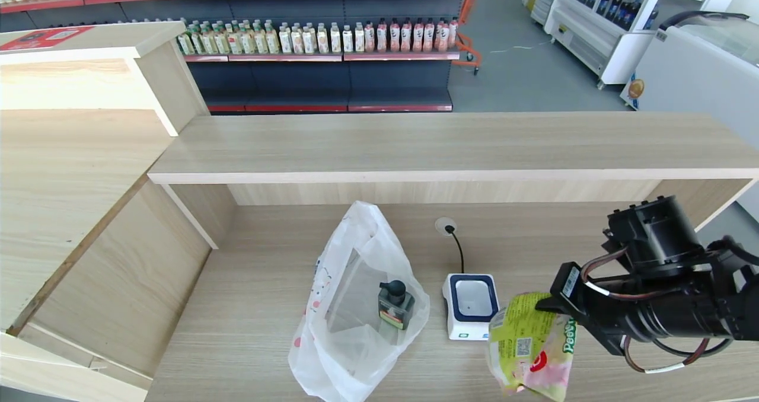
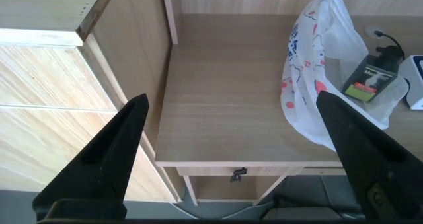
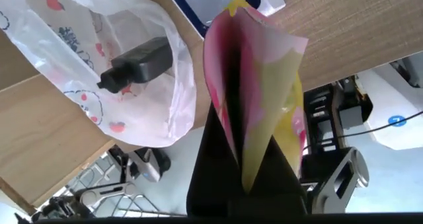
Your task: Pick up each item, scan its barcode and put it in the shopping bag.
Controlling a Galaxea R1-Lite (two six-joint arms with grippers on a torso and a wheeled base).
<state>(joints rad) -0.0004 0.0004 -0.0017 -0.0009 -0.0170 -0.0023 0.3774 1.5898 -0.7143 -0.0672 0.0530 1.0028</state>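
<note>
Your head camera looks down on the pale wooden counter point(image 1: 267, 307); both wrist cameras, nearer, share its printed white plastic shopping bag point(image 1: 350, 354).

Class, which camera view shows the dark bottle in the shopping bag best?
Head view: the dark bottle shows whole, cap and label, inside the shopping bag. Both wrist views catch it in the bag's open mouth.

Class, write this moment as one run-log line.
right end effector: shut on snack pouch, near scanner | left end effector: open, empty | shopping bag: holds dark bottle | pouch not yet bagged
</note>
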